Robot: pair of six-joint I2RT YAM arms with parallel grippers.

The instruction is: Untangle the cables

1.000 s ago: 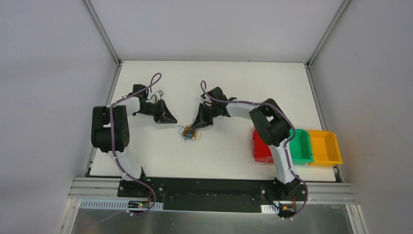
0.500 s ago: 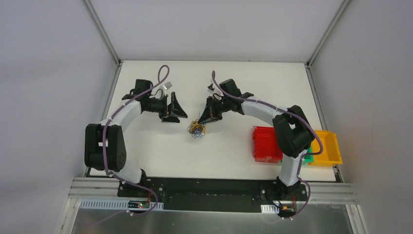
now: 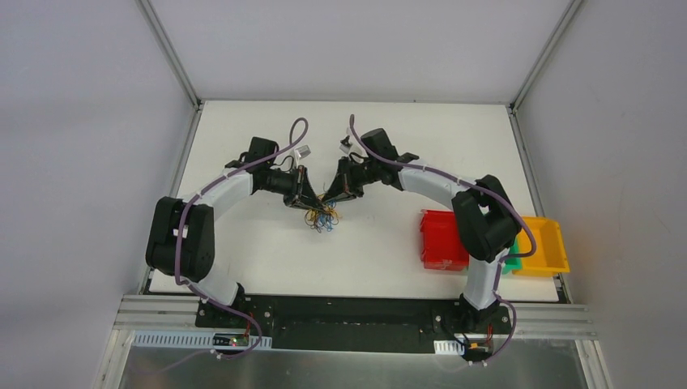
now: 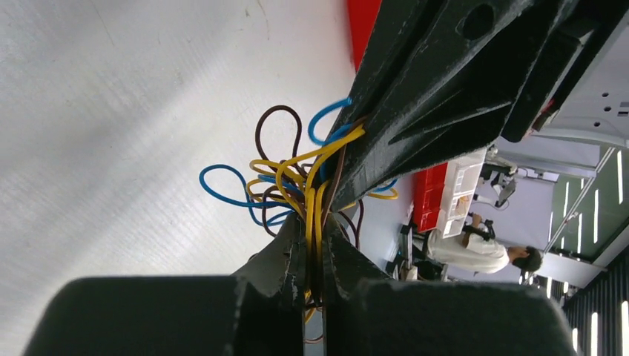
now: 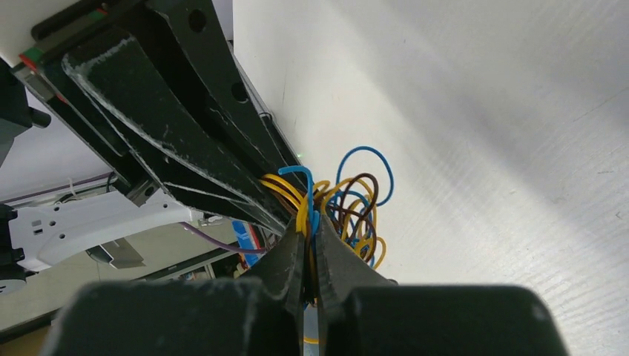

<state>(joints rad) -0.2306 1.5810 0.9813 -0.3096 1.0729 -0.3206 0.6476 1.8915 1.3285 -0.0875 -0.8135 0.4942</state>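
Between grey walls (image 3: 81,121) — white table (image 3: 381,259), cables (image 3: 322,217)

Cables (image 3: 322,217) between fingers (image 4: 276,268) (above table (image 3: 243,263))

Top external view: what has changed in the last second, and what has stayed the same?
The left gripper moved right, up to the right gripper, and closed on the cables. The right gripper shifted slightly farther from the bases, keeping its grip on the cables, which went along. The red bin and yellow bin stayed put.
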